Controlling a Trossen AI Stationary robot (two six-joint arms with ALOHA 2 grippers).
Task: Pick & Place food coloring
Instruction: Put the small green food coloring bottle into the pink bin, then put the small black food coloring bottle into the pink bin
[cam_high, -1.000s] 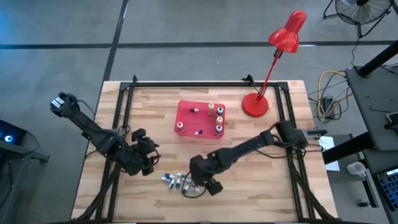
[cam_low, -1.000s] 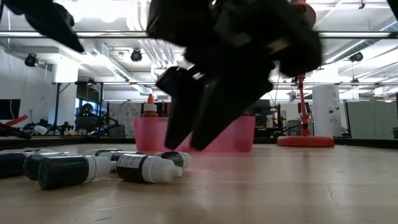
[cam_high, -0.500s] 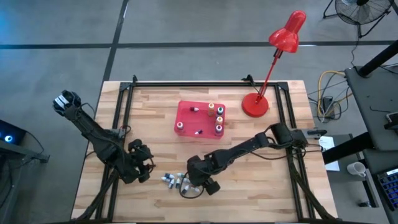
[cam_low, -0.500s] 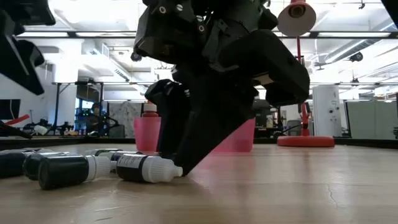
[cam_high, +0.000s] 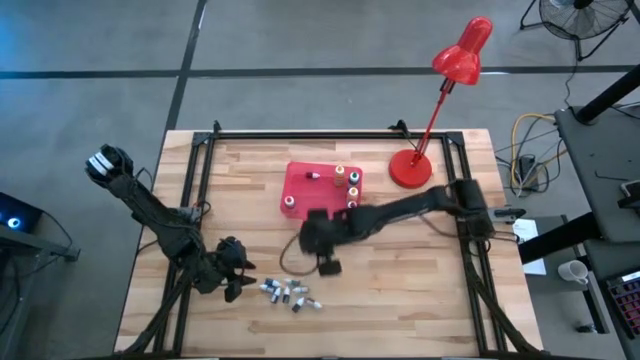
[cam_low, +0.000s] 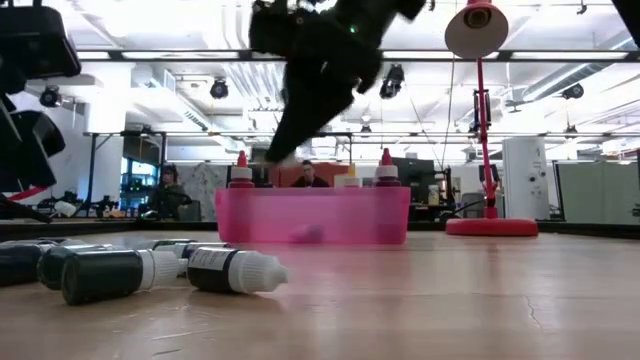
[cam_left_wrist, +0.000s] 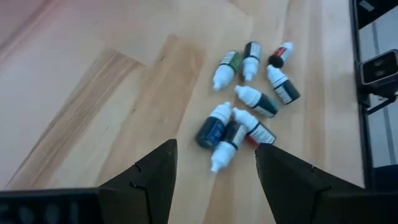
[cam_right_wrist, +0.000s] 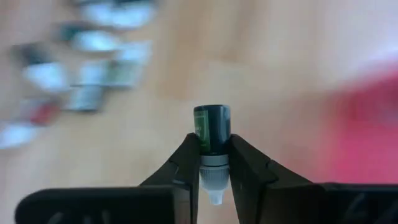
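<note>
Your right fingers (cam_right_wrist: 215, 163) are clamped tight on one small dark bottle (cam_right_wrist: 212, 134), held by its neck with the white tip pointing back toward the wrist and its long axis running along the fingers. The high view puts that right gripper (cam_high: 327, 262) raised above the desk (cam_high: 420, 300), just beside the near edge of the red tray (cam_high: 300, 185), so the drop spot lies a short way ahead, toward the far side of the desk. Five bottles already stand upright in the tray. The rest of the food coloring (cam_high: 290, 293) lies loose in a cluster on the bare wood near the front edge, all on their sides and pointing every which way. Your left gripper (cam_left_wrist: 214, 165) hangs just beside that pile with its fingers half open and nothing between them, so it is the nearer arm for the next pick. Only the right wrist view shows you the grip itself; the high view cannot make out the bottle. The low view shows the tray's translucent wall and red-capped bottles (cam_low: 240, 172) inside.
</note>
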